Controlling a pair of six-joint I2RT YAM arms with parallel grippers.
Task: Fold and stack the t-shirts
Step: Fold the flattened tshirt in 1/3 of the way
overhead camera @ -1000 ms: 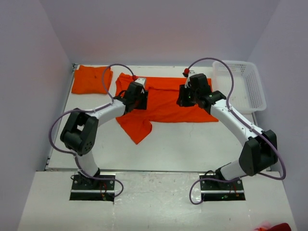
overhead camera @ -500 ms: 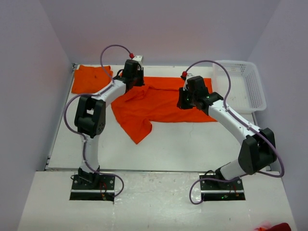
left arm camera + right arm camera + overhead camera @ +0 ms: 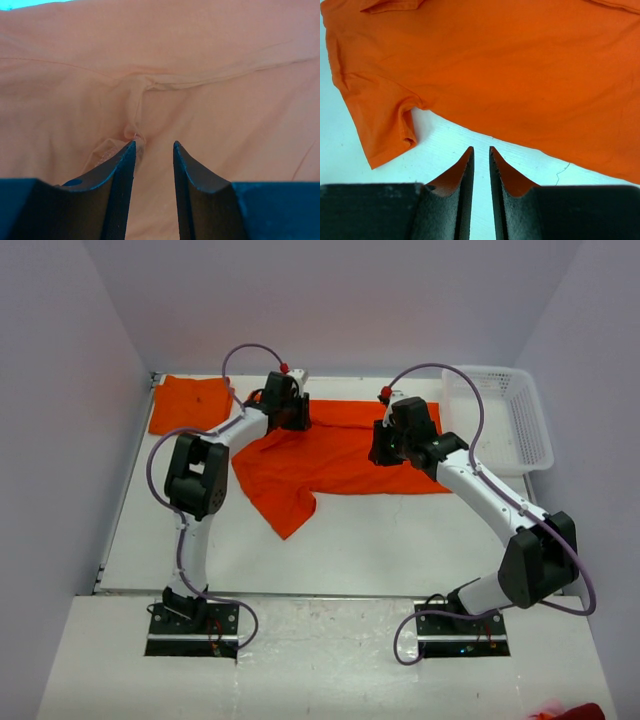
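Leftmost, a folded t-shirt (image 3: pixel 188 406) of thin, bright orange cloth lies as a flat rectangle in the far left corner of the table (image 3: pixel 380 540). At the centre, a second t-shirt (image 3: pixel 340 455) of the same cloth lies spread out across the far half. It is lightly wrinkled, and one pointed flap on its left side reaches toward the near edge. At the far right stands a white plastic basket (image 3: pixel 530 420) with lattice walls, near the spread shirt's right end. The table surface is white and matte, and plain pale walls (image 3: pixel 60 390) enclose it on three sides. The left arm rises from its base to a high elbow, and its forearm extends to the far edge of the second t-shirt. There the left gripper (image 3: pixel 154 145) points at the cloth with its jaws apart and nothing between them, and a small pucker along a seam lies just ahead of its tips. The right arm stretches diagonally toward the far left. The right gripper (image 3: pixel 481 149) hangs above the shirt's right half, its jaws parted by a narrow gap and holding nothing. In the right wrist view, bare table shows between the tips, with the hem just beyond them.
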